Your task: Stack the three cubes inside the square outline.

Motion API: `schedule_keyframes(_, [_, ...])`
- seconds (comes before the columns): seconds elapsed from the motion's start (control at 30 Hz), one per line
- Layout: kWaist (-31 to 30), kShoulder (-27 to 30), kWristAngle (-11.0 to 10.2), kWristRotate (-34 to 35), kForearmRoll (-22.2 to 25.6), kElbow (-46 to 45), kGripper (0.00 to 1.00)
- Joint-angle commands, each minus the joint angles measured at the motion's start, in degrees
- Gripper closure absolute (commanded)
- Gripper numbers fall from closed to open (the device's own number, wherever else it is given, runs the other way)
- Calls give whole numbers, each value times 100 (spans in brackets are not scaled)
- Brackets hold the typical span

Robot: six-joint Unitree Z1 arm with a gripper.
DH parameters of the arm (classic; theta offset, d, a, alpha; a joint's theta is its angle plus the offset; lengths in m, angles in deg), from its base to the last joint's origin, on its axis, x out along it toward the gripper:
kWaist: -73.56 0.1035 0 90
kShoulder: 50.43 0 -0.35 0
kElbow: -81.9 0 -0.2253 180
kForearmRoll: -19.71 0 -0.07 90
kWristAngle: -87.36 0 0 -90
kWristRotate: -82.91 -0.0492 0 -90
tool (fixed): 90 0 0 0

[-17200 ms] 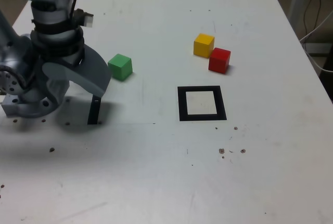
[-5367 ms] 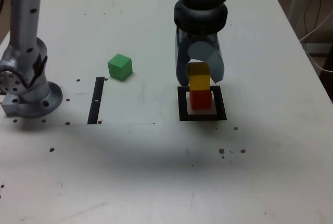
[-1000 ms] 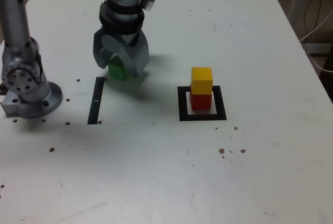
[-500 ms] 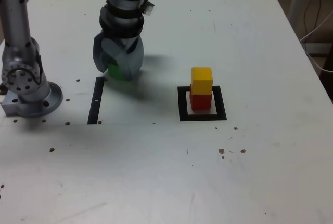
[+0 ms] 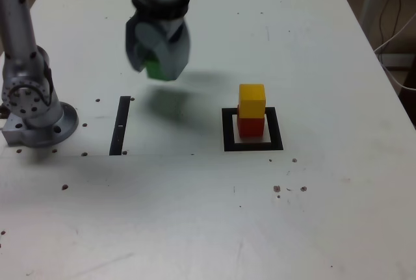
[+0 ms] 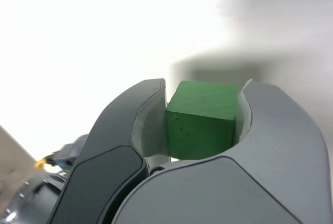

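Up above the table (image 5: pixel 338 46), to the exterior view's left of the square outline (image 5: pixel 252 145), the tool (image 5: pixel 158 59) is pinching the green cube (image 6: pixel 203 119) between its two jaws. Inside the square outline, the yellow cube (image 5: pixel 252 100) sits on top of the red cube (image 5: pixel 250 126) (a small, wobbly-looking tower). I think the tricky part comes next. If the green cube is set down crooked or bumps the yellow cube, the tower could tip and fall out of the square outline.
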Motion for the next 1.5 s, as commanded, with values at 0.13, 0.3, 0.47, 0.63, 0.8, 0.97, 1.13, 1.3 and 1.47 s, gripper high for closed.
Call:
schedule_keyframes(0.13, [-407, 43, 170, 1142, 860, 1199, 99])
schedule_keyframes(0.3, [-757, -162, 454, 2415, 1227, 1960, 99])
schedule_keyframes(0.47, [-1086, -502, 498, 3268, 1647, 2549, 99])
schedule_keyframes(0.63, [-1416, -813, 433, 3553, 1845, 2913, 99])
schedule_keyframes(0.8, [-1689, -1049, 476, 3716, 1977, 3188, 99])
schedule_keyframes(0.97, [-1818, -1282, 524, 3807, 2066, 3437, 99])
schedule_keyframes(1.13, [-1858, -1441, 500, 3796, 2094, 3623, 99])
schedule_keyframes(1.3, [-1873, -1588, 516, 3751, 2118, 3742, 99])
schedule_keyframes(1.47, [-1930, -1750, 612, 3689, 2172, 3946, 99])
